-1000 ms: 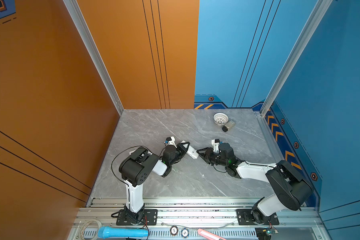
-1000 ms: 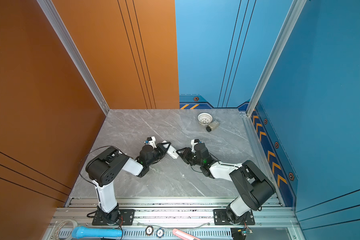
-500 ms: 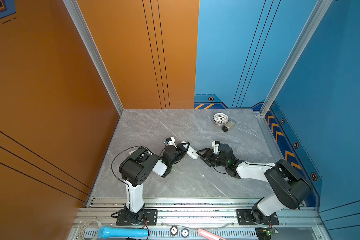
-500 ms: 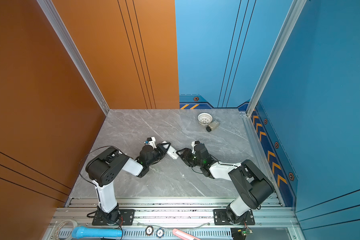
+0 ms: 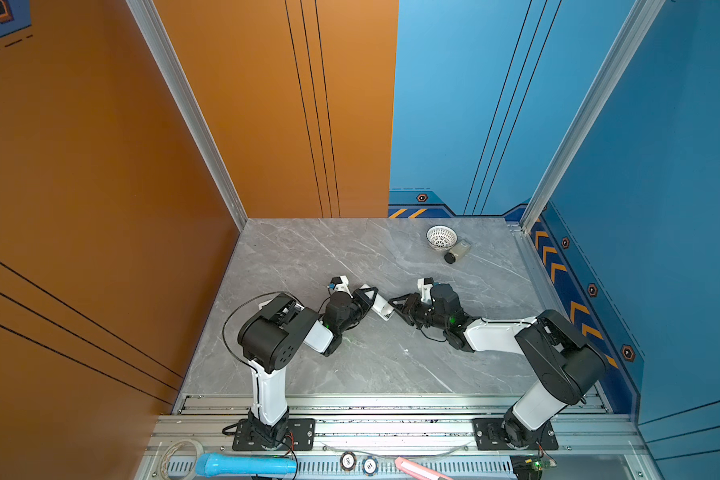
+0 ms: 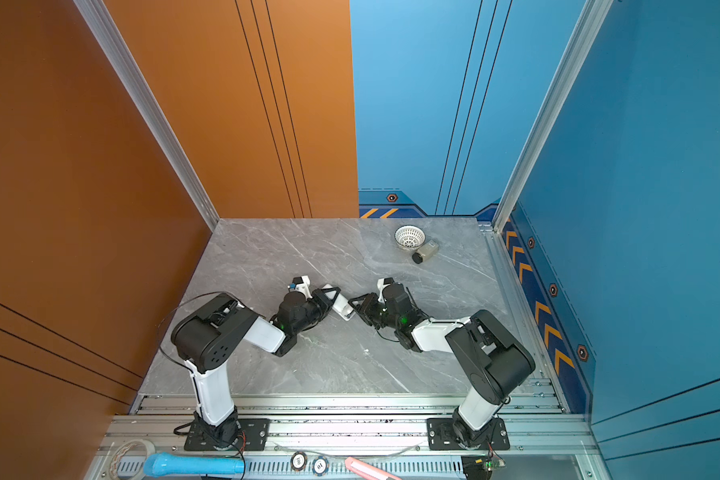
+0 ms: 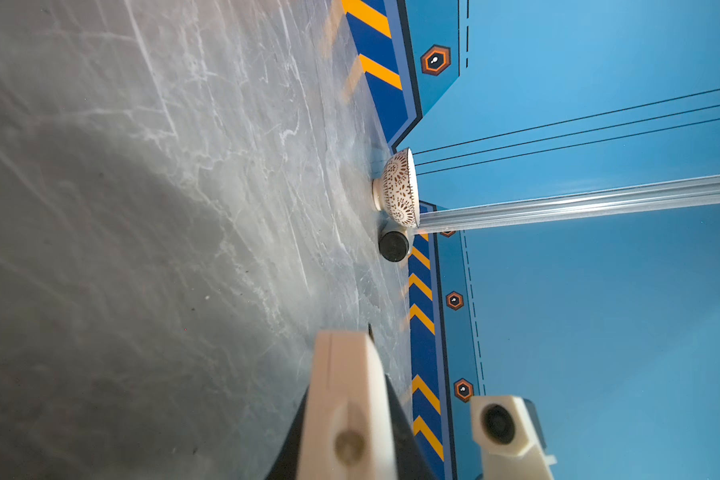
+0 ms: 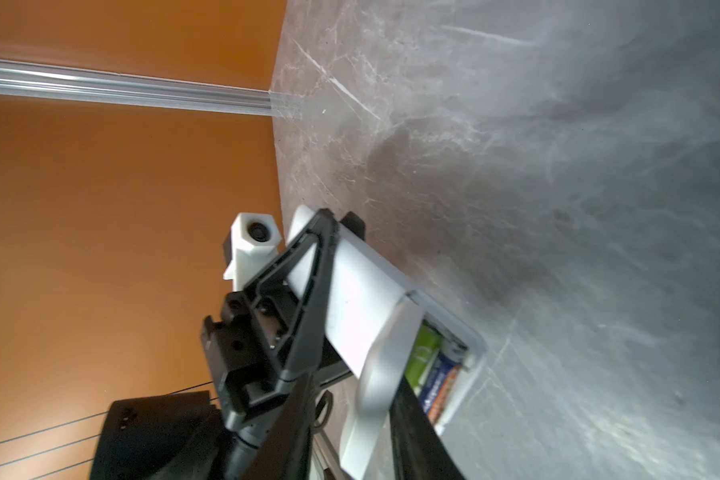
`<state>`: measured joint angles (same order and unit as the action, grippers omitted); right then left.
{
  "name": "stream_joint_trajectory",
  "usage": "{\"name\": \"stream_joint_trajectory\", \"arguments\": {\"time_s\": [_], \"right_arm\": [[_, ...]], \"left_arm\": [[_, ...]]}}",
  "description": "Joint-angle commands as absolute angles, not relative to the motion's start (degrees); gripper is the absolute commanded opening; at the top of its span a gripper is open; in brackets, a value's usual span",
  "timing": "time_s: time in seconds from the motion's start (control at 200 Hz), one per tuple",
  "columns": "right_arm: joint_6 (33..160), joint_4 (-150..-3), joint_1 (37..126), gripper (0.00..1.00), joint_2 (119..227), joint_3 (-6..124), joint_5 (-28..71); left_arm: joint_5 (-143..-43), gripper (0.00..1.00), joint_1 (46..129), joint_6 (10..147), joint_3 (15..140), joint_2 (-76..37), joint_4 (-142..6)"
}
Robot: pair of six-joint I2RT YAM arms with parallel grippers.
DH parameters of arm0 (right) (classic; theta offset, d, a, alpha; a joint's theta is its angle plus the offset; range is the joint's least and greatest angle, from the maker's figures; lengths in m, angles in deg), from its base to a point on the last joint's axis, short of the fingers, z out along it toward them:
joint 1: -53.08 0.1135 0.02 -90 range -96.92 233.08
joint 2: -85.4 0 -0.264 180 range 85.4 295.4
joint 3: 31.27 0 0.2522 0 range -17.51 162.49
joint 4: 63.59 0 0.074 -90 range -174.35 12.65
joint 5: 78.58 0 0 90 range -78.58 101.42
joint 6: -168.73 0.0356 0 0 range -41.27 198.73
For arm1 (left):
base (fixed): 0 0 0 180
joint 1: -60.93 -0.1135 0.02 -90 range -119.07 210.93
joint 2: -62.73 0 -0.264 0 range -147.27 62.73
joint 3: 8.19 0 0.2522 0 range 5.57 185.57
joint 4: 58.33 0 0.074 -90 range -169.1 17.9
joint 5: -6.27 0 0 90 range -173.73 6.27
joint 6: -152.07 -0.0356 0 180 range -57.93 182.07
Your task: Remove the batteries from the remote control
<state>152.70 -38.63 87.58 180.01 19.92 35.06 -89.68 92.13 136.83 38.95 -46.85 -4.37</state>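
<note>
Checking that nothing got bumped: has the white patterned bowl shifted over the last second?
No. In both top views the bowl stays where it was, beside the small jar near the back-right corner post.

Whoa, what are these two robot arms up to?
They are working on a white remote low over the gray table. The left gripper clamps the remote's body, while the right gripper pinches the battery cover at its end, partly lifted off. Two batteries, one green and one bluish, show in the open slot, not yet taken out. A bowl and small jar are at the back.
</note>
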Motion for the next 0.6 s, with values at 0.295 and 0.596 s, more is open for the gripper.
{"name": "stream_joint_trajectory", "arguments": {"time_s": [0.295, 0.596], "right_arm": [[151.10, -43.67, 85.26, 0.42, 174.60, 18.01, 33.94], [124.24, -107.72, 73.62, 0.78, 160.94, 31.43, 14.16]], "left_arm": [[-87.27, 0.07, 92.98, 136.17, 37.49, -49.45, -4.60], [-77.45, 0.74, 95.19, 140.38, 32.09, -46.05, -9.58]]}}
